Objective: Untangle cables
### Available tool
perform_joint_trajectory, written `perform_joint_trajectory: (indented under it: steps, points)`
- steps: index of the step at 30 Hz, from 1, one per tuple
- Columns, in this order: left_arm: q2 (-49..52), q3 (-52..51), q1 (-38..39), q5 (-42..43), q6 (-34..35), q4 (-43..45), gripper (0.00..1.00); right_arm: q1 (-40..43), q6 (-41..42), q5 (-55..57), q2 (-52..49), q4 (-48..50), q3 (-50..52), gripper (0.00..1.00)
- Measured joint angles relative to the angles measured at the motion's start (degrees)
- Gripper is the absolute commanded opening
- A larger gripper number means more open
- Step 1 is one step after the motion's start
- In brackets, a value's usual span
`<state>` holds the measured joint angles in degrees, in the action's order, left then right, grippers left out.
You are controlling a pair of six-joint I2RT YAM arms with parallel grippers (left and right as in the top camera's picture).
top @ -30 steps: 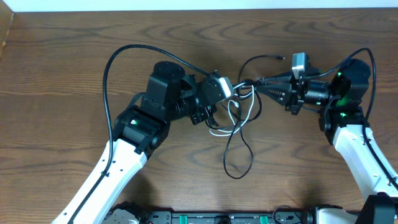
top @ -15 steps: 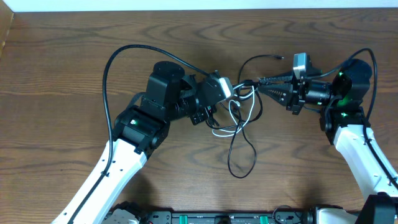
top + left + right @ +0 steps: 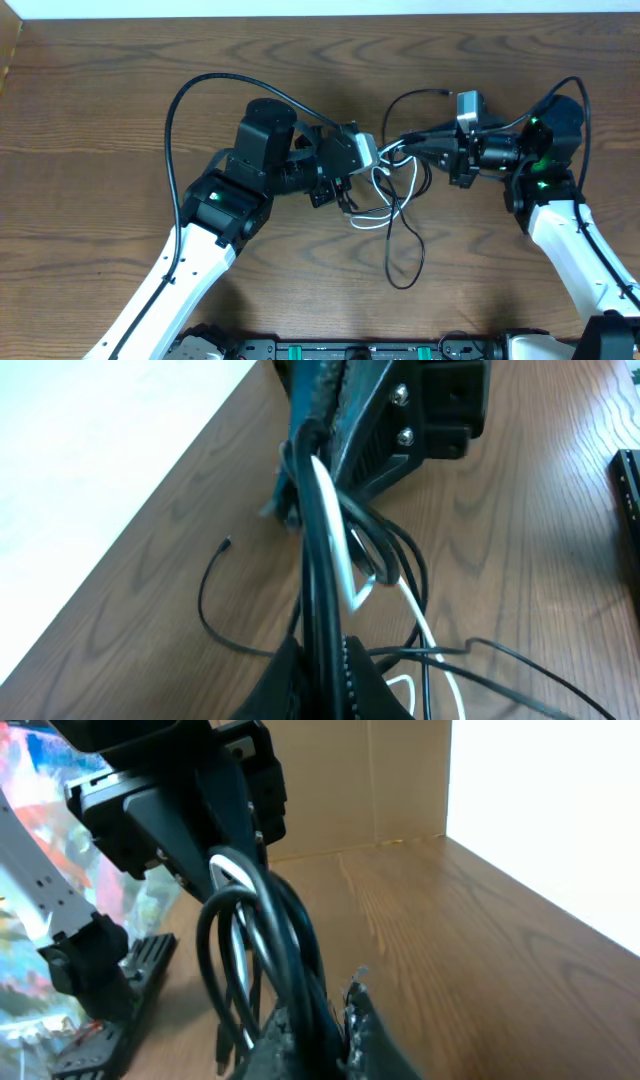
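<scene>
Over the table point(image 3: 90, 120), left gripper point(image 3: 373, 157) and right gripper point(image 3: 407, 144) clench the cables point(image 3: 318, 610): one white cable point(image 3: 330, 525), at least two black

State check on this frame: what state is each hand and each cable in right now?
left hand, shut on the black cables.
right hand, shut on the black cables.
black cables, tangled with the white one, stretched between both hands, a loop trailing toward the table.
white cable, looped through the black bundle, not freed.
</scene>
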<state>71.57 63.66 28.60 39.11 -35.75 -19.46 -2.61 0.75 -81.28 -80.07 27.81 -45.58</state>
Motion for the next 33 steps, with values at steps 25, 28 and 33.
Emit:
perform_joint_trajectory:
  steps: [25,28,33]
  points:
    - [0.0,0.0,0.3,-17.3,6.2,-2.0,0.98,-0.7,4.4,4.5,0.0,-0.1,0.0,0.01]
    - [0.0,0.0,0.3,-14.0,6.6,-1.4,0.98,-0.7,6.9,7.7,0.0,-0.1,0.0,0.01]
    - [-0.1,0.0,0.3,-10.3,8.1,-1.0,0.98,-0.7,11.3,13.6,0.0,-0.1,0.0,0.01]
